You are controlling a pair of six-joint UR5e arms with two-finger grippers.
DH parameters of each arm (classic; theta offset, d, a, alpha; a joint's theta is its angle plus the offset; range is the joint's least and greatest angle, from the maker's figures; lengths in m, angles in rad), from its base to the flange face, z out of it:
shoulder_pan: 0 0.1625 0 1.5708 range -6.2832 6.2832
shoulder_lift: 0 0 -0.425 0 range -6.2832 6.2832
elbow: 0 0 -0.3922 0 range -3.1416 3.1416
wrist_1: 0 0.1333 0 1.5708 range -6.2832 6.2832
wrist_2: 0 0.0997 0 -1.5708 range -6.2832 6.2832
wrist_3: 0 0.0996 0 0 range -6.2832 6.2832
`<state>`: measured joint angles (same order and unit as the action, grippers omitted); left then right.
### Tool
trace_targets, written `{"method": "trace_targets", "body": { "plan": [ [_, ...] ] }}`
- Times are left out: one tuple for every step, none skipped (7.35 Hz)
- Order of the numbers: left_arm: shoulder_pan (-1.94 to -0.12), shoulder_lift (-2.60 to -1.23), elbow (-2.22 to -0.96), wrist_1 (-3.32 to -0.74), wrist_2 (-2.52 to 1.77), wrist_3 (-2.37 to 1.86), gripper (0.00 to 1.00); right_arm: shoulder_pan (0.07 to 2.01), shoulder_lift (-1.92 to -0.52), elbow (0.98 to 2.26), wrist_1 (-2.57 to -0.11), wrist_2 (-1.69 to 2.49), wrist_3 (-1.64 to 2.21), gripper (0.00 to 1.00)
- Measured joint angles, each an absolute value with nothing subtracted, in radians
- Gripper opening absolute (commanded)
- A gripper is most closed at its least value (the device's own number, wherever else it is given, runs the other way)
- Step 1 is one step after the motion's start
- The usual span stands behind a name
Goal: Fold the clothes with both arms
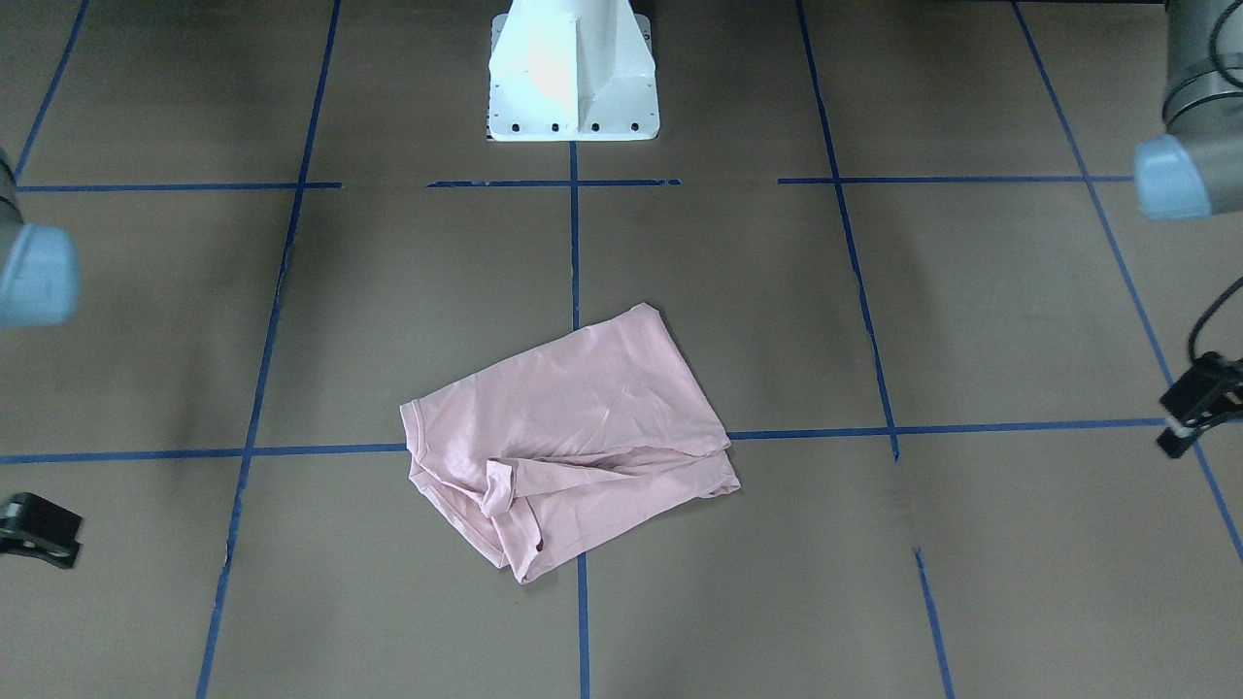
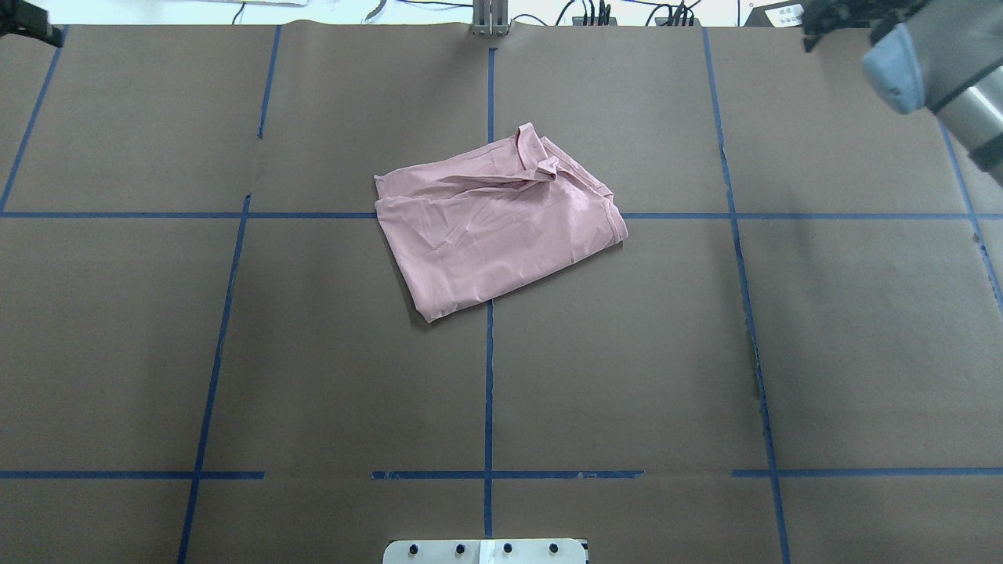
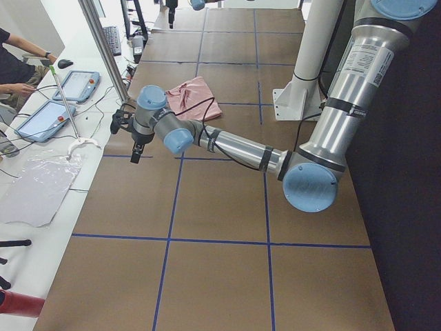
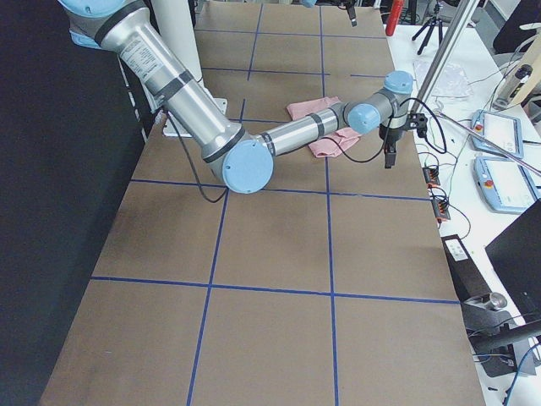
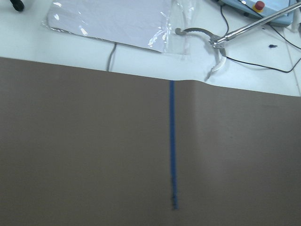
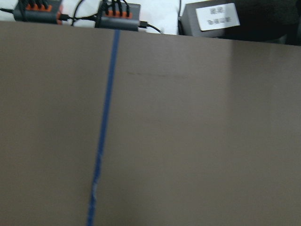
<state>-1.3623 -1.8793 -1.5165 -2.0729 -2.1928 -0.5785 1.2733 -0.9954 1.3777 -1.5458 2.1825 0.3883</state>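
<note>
A brown table [image 2: 862, 352] had blue lines [image 2: 488, 376].
A white base [image 1: 573, 73] stood at its edge. Two tablets [image 3: 43, 121] and a plastic sheet [image 3: 34, 189] lay nearby.

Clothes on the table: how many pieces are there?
1. A pink shirt lies half folded near the middle of the table, across blue tape lines. Its layers might hide something small.

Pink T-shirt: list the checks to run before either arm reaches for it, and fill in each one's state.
1. The T-shirt lies free on the table, with nothing gripping it: ok.
2. The left gripper and the right gripper stand clear of it, out at the table's ends: ok.
3. Jaws open: cannot tell, no view shows the fingers clearly enough.
4. T-shirt flat, no bunching: not ok, there is a crumpled fold on the operators' side.
5. T-shirt in the wrist views: not ok, it shows in neither.
</note>
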Motion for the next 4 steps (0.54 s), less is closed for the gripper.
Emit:
{"method": "trace_targets", "body": {
  "plan": [
    [-1.419,-1.82,-1.52,-2.067,-2.213,-0.446,1.0,1.331,-1.08,1.466,-1.65,2.194,0.224,1.0],
    [-1.463,-1.763,-1.524,-2.055,-2.223,-0.313,1.0,1.38,-1.17,1.555,-1.732,2.227,0.115,1.0],
    [-1.501,-1.717,-1.527,-2.019,-2.236,-0.176,1.0,1.425,-1.268,1.624,-1.777,2.288,0.053,1.0],
    [-1.542,-1.68,-1.527,-1.972,-2.266,-0.036,1.0,1.465,-1.359,1.661,-1.783,2.352,0.017,1.0]
  ]
}}
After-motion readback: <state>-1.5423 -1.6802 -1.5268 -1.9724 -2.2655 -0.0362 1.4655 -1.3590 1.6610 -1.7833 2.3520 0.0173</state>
